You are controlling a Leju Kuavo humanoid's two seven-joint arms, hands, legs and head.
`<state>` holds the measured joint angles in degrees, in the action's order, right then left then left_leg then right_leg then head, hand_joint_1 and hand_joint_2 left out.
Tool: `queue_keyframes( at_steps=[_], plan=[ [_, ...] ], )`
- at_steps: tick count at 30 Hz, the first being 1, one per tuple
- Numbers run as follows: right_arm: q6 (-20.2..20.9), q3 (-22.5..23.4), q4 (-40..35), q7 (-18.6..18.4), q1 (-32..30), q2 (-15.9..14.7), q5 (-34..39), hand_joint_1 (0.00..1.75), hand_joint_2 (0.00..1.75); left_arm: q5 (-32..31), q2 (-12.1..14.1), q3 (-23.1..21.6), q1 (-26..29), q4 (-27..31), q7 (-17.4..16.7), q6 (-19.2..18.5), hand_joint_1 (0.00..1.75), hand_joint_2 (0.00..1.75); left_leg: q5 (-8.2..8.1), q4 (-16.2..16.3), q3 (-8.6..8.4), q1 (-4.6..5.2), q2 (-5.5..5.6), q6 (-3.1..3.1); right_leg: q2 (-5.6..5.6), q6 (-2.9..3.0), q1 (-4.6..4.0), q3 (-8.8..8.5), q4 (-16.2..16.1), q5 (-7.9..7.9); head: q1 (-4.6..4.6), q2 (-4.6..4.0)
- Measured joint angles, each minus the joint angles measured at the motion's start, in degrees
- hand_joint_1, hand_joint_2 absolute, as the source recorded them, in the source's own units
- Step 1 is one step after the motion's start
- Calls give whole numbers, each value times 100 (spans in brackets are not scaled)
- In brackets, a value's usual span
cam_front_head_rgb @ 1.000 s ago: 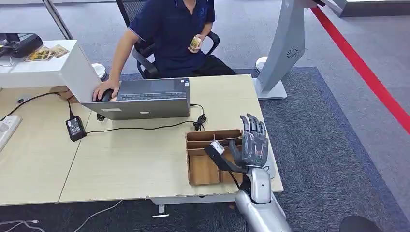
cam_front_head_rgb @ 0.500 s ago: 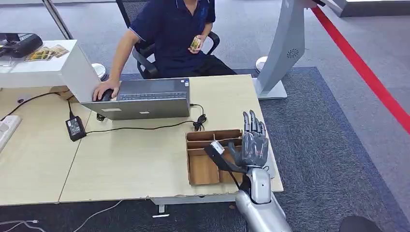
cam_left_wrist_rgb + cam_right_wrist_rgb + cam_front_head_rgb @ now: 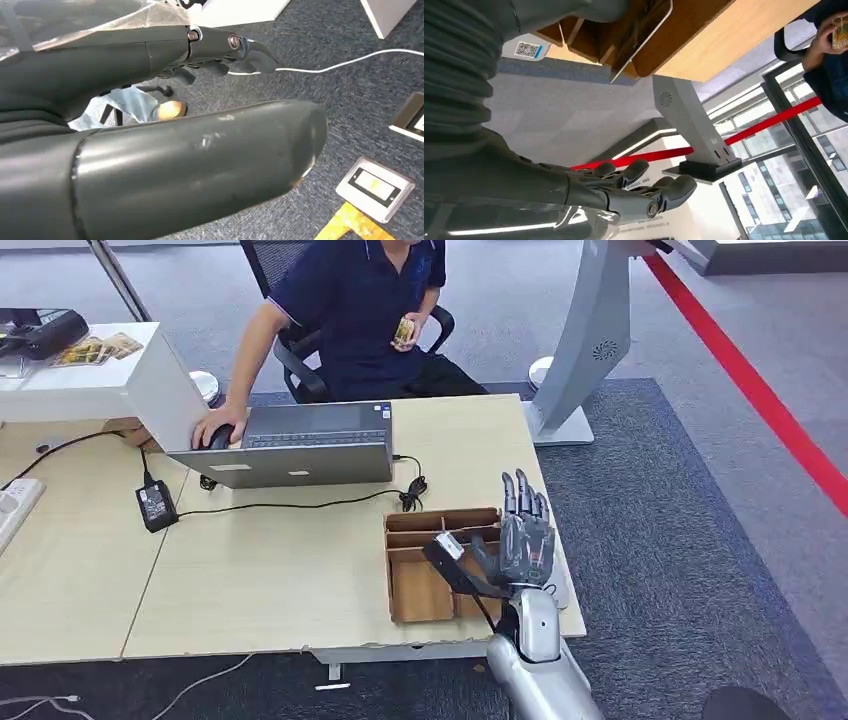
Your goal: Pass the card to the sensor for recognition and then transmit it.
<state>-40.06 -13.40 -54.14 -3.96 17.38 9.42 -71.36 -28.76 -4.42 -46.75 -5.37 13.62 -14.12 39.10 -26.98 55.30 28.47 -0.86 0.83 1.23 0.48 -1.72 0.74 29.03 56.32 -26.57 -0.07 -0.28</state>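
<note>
Right robot hand (image 3: 524,540) seemingly beside card (image 3: 449,545)

Place: office
Evidence: laptop (image 3: 300,445) on wooden tabletop (image 3: 250,570), person in office chair (image 3: 300,350), grey carpet (image 3: 680,540), power strip (image 3: 15,508)

QR-code sticker (image 3: 528,49), no text readable

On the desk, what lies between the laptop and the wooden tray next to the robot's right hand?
In the head view, a black cable with a coiled bundle runs across bare desk between the laptop and the wooden tray.
</note>
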Motion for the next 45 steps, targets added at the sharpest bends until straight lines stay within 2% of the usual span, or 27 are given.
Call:
queue_keyframes(
  at_steps=[8,16,23,27,31,32,33,38,39,41,42,44,45],
  plan=[
    [0,-18,2,-77,0,-7,85,10,175,-24,2,-4,7,15,-156,-30,0,0,0,0,-1,0,0,0,0,0,0,0,0,0,2,0],
    [2,-190,31,-181,-1,-74,186,12,175,13,22,-17,10,22,-114,-33,0,0,0,0,-1,0,0,0,0,0,0,-1,0,0,0,-2],
    [0,-208,33,-181,-1,-83,190,23,175,13,24,-17,9,22,-94,-33,0,0,0,0,-1,0,0,0,0,0,0,-1,0,0,0,-2],
    [2,-225,42,-181,-1,-85,190,42,175,13,24,-17,9,22,-85,-33,0,0,0,0,-1,0,0,0,0,0,0,-1,0,0,0,-2],
    [0,-232,59,-181,-1,-87,192,51,175,24,24,-20,8,22,-68,-26,0,0,0,0,-1,0,0,0,0,0,0,0,0,0,0,0],
    [0,-232,59,-181,-1,-87,192,58,175,26,24,-20,8,22,-68,-26,0,0,0,0,-1,0,0,0,0,0,0,0,0,0,0,-2],
    [0,-232,59,-181,-1,-87,192,86,175,26,24,-20,8,22,-66,-26,0,0,0,0,-1,0,0,0,0,0,0,0,0,0,0,-2],
    [0,-234,85,-181,-1,-90,190,94,175,31,24,-26,7,22,-35,-22,0,0,0,0,0,0,0,0,0,0,0,0,0,0,0,-2],
    [0,-234,85,-179,0,-90,190,106,175,35,24,-28,6,20,-26,-18,0,0,0,0,-1,0,0,0,0,0,0,0,0,0,0,-2],
    [0,-234,87,-179,0,-90,190,112,175,39,24,-28,6,20,-22,-17,0,0,0,0,-1,0,0,0,0,0,0,0,0,0,0,0],
    [0,-234,87,-177,0,-92,190,108,175,46,24,-28,6,20,-20,-17,0,0,0,0,-1,0,0,0,0,0,0,0,0,0,0,-2],
    [0,-234,87,-177,0,-92,190,112,175,48,24,-33,6,20,-15,-17,0,0,0,0,-1,0,0,0,0,0,0,0,0,0,0,-2],
    [0,-234,87,-177,0,-92,190,106,175,55,24,-37,5,20,-15,-17,0,0,0,0,-1,0,0,0,0,0,0,0,0,0,0,-2]
  ],
)
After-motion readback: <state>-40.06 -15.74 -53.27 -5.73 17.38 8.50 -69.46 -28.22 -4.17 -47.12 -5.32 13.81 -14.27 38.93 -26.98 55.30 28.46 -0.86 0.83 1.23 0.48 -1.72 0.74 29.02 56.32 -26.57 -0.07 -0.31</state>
